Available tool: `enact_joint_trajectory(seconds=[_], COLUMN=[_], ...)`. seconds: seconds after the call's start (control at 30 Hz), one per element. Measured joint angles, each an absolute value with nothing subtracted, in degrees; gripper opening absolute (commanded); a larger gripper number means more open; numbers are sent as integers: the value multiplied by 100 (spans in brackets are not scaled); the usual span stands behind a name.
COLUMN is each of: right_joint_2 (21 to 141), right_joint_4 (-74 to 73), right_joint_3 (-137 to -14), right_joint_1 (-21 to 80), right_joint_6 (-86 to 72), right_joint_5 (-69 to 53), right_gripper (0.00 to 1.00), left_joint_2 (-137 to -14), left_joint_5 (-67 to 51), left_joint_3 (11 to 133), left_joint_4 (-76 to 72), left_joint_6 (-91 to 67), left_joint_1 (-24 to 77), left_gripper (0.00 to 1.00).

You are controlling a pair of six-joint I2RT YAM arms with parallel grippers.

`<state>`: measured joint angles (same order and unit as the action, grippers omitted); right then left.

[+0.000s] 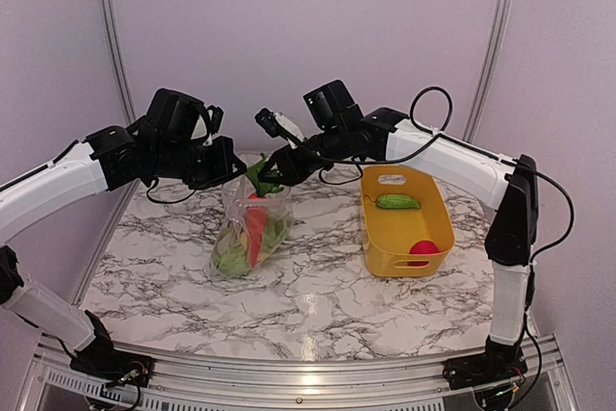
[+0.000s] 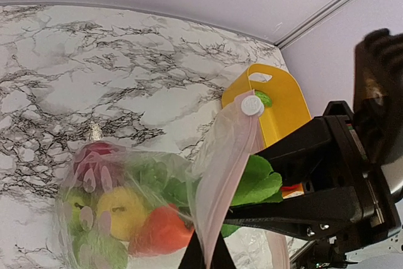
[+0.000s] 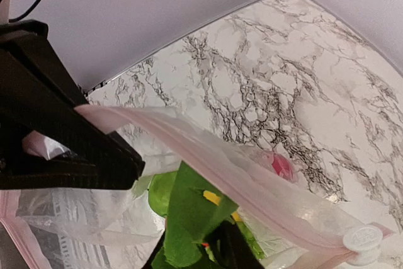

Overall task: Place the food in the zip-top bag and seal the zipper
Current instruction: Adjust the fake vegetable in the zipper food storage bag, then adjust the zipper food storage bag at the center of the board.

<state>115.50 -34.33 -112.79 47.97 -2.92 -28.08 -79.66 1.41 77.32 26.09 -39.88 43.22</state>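
The zip-top bag [image 1: 241,238] hangs upright over the marble table, with food inside. A yellow lemon [image 2: 119,209], a red piece [image 2: 160,231] and a dark red apple [image 2: 94,155] show through it. My left gripper [image 1: 231,168] [image 2: 206,257] is shut on the pink zipper [image 2: 227,149] and holds the mouth up. A white slider [image 2: 252,104] sits at the strip's far end. My right gripper [image 1: 272,172] [image 3: 195,253] is in the bag's mouth. Its fingers are slightly apart, with a green leafy piece [image 3: 189,218] between them. The zipper [image 3: 239,174] arches over that leaf.
A yellow basket [image 1: 385,262] stands to the right of the bag and holds a cucumber [image 1: 397,201] and a red apple [image 1: 423,249]. The two arms nearly meet above the bag. Purple walls close in the back and both sides.
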Motion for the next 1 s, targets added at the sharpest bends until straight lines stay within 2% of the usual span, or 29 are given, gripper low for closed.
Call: enact_joint_trajectory(seconds=[0.23,0.43,0.53,0.73,1.0], right_joint_2=[11550,11410,11120,10425,10532], right_joint_4=[-3538,-3682,-3767,-4353,-5417], right_joint_3=[-11620,-11789,-11789,-11828,-11824], right_joint_1=[5078,5089,5043,4958,5258], right_joint_6=[259,672,1076,3133,5245], right_joint_5=[-1647,-1658,-1911,-2851,-2864], right_gripper=[61,71,65,47,44], left_joint_2=[-7966,-7961,-7935,-7924,-7915], left_joint_5=[132,156,156,152,-25], left_joint_3=[7697,7658,7568,7548,7550], left_joint_4=[2550,2523,2493,2467,2462], left_joint_6=[-3988,-3981,-3970,-3955,-3820], left_joint_1=[4322,4313,4278,4230,4230], left_gripper=[3,3,3,3,3])
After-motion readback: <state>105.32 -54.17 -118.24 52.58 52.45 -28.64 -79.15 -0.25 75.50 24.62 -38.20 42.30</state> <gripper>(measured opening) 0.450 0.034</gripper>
